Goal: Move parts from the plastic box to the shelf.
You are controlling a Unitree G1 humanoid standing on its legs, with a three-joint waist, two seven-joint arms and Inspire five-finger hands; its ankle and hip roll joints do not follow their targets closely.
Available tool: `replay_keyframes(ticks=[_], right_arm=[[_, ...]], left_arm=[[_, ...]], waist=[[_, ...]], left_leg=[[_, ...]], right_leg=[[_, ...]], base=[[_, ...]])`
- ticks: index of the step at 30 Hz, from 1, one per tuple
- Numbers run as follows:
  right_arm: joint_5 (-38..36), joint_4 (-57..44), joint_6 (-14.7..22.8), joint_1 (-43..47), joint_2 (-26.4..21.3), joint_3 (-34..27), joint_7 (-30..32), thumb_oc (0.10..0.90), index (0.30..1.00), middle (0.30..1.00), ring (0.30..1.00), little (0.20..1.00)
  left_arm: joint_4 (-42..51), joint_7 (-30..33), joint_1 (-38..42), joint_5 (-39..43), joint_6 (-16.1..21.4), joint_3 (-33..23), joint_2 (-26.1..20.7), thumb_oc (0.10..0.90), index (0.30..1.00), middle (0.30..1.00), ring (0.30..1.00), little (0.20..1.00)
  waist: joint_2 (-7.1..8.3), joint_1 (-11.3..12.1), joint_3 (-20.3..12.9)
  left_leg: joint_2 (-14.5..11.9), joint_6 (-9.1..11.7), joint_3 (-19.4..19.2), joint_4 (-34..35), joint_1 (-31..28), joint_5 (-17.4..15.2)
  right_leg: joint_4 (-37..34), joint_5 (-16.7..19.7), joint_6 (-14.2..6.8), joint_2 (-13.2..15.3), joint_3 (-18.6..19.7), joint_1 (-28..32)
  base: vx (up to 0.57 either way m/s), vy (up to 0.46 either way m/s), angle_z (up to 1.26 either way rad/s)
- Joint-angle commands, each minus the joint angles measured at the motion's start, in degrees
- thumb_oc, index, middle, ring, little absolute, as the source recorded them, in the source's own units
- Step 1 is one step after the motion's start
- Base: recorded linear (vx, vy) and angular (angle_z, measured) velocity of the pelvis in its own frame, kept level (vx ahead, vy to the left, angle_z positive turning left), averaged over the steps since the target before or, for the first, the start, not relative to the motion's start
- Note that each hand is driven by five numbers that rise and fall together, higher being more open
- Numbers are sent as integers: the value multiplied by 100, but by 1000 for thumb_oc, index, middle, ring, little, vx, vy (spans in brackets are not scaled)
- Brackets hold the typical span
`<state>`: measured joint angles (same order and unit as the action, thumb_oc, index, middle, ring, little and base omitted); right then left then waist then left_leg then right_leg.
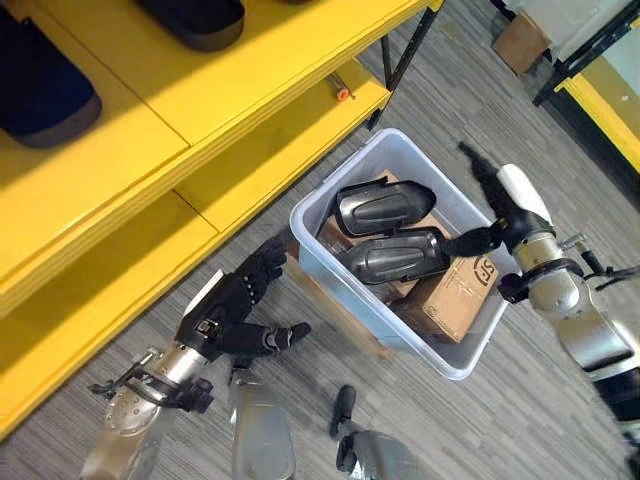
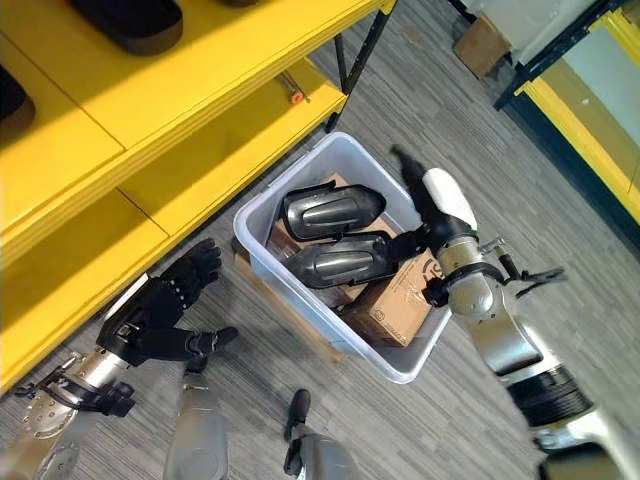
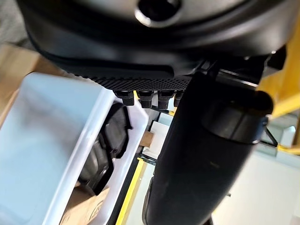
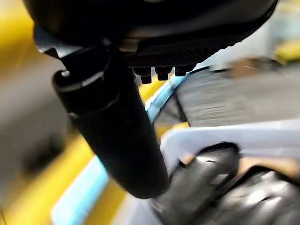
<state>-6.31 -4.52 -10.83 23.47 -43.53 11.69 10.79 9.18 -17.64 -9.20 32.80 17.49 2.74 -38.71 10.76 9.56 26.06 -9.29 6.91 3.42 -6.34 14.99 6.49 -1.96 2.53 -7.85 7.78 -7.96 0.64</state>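
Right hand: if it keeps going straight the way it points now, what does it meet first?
Probably the end of the yellow shelf, beyond the plastic box; the right hand's fingers point past the dark parts, though depth is uncertain.

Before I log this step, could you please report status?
Left hand open beside pale plastic box. Right hand at the box's far rim, thumb touching lower glossy black moulded part. Nothing blocking yellow shelf.
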Motion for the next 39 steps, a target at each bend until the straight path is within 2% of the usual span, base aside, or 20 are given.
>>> replay_keyframes(ticks=[1, 6, 8, 9, 11, 13, 14, 17, 20, 22, 24, 25, 27, 28, 29, 30, 33, 34, 36, 39], right_arm=[[-698, -368, 177, 769, 406, -117, 523, 900, 1000, 1000, 1000, 1000], [-851, -32, 28, 1002, 1308, 28, 832, 900, 1000, 1000, 1000, 1000], [-886, 124, 82, 1095, 1551, 87, 846, 900, 1000, 1000, 1000, 1000], [-871, 330, 152, 1203, 1843, 149, 636, 900, 1000, 1000, 1000, 1000], [-835, 395, 203, 1314, 2107, 260, 553, 900, 1000, 1000, 1000, 1000], [-813, 282, 133, 1318, 2158, 364, 543, 900, 1000, 1000, 1000, 1000], [-688, 148, 62, 1243, 2138, 414, 563, 900, 1000, 1000, 1000, 1000], [-389, 27, 31, 1116, 1951, 403, 608, 900, 1000, 1000, 1000, 1000], [-198, -18, 99, 797, 1695, 317, 629, 900, 1000, 1000, 1000, 1000], [14, 15, 25, 676, 1598, 273, 773, 900, 1000, 1000, 1000, 1000], [363, 203, -62, 678, 1585, 293, 860, 900, 1000, 1000, 1000, 1000], [481, 292, -87, 732, 1626, 297, 885, 900, 1000, 1000, 1000, 1000], [731, 425, -173, 890, 1681, 345, 942, 900, 1000, 1000, 1000, 1000], [826, 444, -250, 964, 1704, 372, 939, 900, 1000, 1000, 1000, 1000], [943, 480, -467, 1142, 1721, 431, 877, 900, 1000, 1000, 1000, 1000], [998, 518, -564, 1233, 1719, 455, 864, 900, 1000, 1000, 1000, 1000], [1208, 640, -715, 1584, 1606, 506, 820, 900, 1000, 1000, 1000, 1000], [1259, 662, -740, 1680, 1562, 511, 794, 900, 1000, 1000, 1000, 1000], [1396, 724, -812, 1974, 1389, 552, 605, 900, 1000, 1000, 1000, 1000], [1776, 706, -874, 2017, 1261, 557, 478, 900, 1000, 1000, 1000, 1000]], left_arm=[[803, 28, 328, -105, 454, -110, 248, 900, 1000, 1000, 1000, 1000], [765, -108, 709, -130, 221, 157, 267, 900, 1000, 1000, 1000, 1000], [766, -34, 698, -182, 176, 195, 298, 900, 1000, 1000, 1000, 1000], [821, 161, 626, -278, 109, 165, 338, 900, 1000, 1000, 1000, 1000], [872, 389, 568, -438, 49, 126, 400, 900, 1000, 1000, 1000, 1000], [883, 497, 597, -386, -32, 109, 440, 900, 1000, 1000, 1000, 1000], [867, 454, 598, -364, -19, 106, 493, 900, 1000, 1000, 1000, 1000], [845, 351, 671, -292, 44, 170, 526, 900, 1000, 1000, 1000, 1000], [644, 247, 749, -92, 139, 204, 579, 900, 1000, 1000, 1000, 1000], [583, 162, 784, -96, 189, 293, 696, 900, 1000, 1000, 1000, 1000], [637, 233, 687, -49, 244, 388, 808, 900, 1000, 1000, 1000, 1000], [673, 264, 621, -58, 213, 372, 872, 900, 1000, 1000, 1000, 1000], [721, 314, 525, -51, 199, 359, 891, 900, 1000, 1000, 1000, 1000], [755, 321, 475, -38, 193, 345, 884, 900, 1000, 1000, 1000, 1000], [829, 331, 355, 30, 162, 306, 857, 900, 1000, 1000, 1000, 1000], [849, 336, 311, 57, 126, 305, 868, 900, 1000, 1000, 1000, 1000], [794, 291, 392, 72, 120, 351, 951, 900, 1000, 1000, 1000, 1000], [764, 303, 460, 98, 126, 382, 975, 900, 1000, 1000, 1000, 1000], [640, 389, 669, 214, 173, 495, 987, 900, 1000, 1000, 1000, 1000], [598, 455, 799, 283, 36, 646, 1009, 900, 1000, 1000, 1000, 1000]], waist=[[-255, 2, -595], [-369, 55, -690], [-371, 122, -672], [-403, 228, -605], [-504, 292, -534], [-587, 211, -484], [-627, 119, -463], [-652, -117, -478], [-847, -293, -532], [-1000, -374, -495], [-1067, -388, -430], [-1092, -381, -437], [-1127, -391, -472], [-1145, -386, -492], [-1200, -339, -563], [-1236, -317, -618], [-1309, -311, -627], [-1340, -331, -610], [-1444, -416, -589], [-1538, -468, -536]], left_leg=[[139, -465, -544, -170, -453, -1009], [505, -753, -558, -522, -455, -1384], [530, -811, -663, -592, -533, -1473], [483, -862, -906, -603, -673, -1545], [439, -954, -1122, -630, -773, -1591], [491, -1050, -1106, -685, -673, -1520], [642, -1065, -1079, -579, -686, -1429], [1039, -1081, -979, -393, -707, -1366], [1206, -1157, -1105, -513, -744, -1409], [1326, -1144, -1182, -1284, -568, -1621], [1323, -843, -960, -2810, 47, -1321], [1223, -754, -845, -3032, 207, -1211], [894, -720, -738, -2812, 176, -1134], [728, -713, -707, -2474, 35, -1095], [309, -655, -541, -1269, -407, -921], [-8, -517, -441, -603, -566, -623], [-756, -175, -248, 140, -591, 302], [-836, -149, -221, 174, -549, 380], [-789, -159, -351, 429, -684, 59], [-612, -168, -342, 181, -585, -149]], right_leg=[[198, 44, -110, 403, -262, -226], [103, 520, -171, 741, -310, -234], [343, 570, -121, 771, -613, -358], [841, 486, -62, 800, -1161, -533], [1508, 116, 103, 747, -1491, -679], [1987, -522, 385, 208, -1328, -805], [2057, -799, 533, -293, -1154, -837], [1323, -658, 646, -836, -629, -673], [1324, -624, 655, -779, -599, -760], [1475, -673, 715, -627, -569, -763], [1511, -771, 908, -566, -461, -606], [1530, -807, 959, -560, -440, -554], [1694, -890, 995, -537, -400, -551], [1810, -954, 997, -536, -361, -573], [2045, -1147, 990, -543, -273, -607], [2085, -1241, 990, -560, -235, -596], [2284, -1452, 1030, -469, -161, -638], [2355, -1502, 1040, -433, -139, -684], [2555, -1599, 978, -283, -103, -907], [2746, -1583, 941, -141, -49, -1068]], base=[[24, 217, -3], [62, 240, 4], [43, 246, -13], [-3, 327, -47], [-22, 315, -139], [26, 226, -129], [90, 168, -47], [101, 43, -1], [104, 75, 39], [100, 84, 5], [105, 50, 6], [120, 91, -15], [111, 139, -36], [210, 306, -42], [253, 359, -46], [268, 415, -54], [89, 344, -38], [-36, 355, -32], [-33, 461, -30], [1, 368, -39]])
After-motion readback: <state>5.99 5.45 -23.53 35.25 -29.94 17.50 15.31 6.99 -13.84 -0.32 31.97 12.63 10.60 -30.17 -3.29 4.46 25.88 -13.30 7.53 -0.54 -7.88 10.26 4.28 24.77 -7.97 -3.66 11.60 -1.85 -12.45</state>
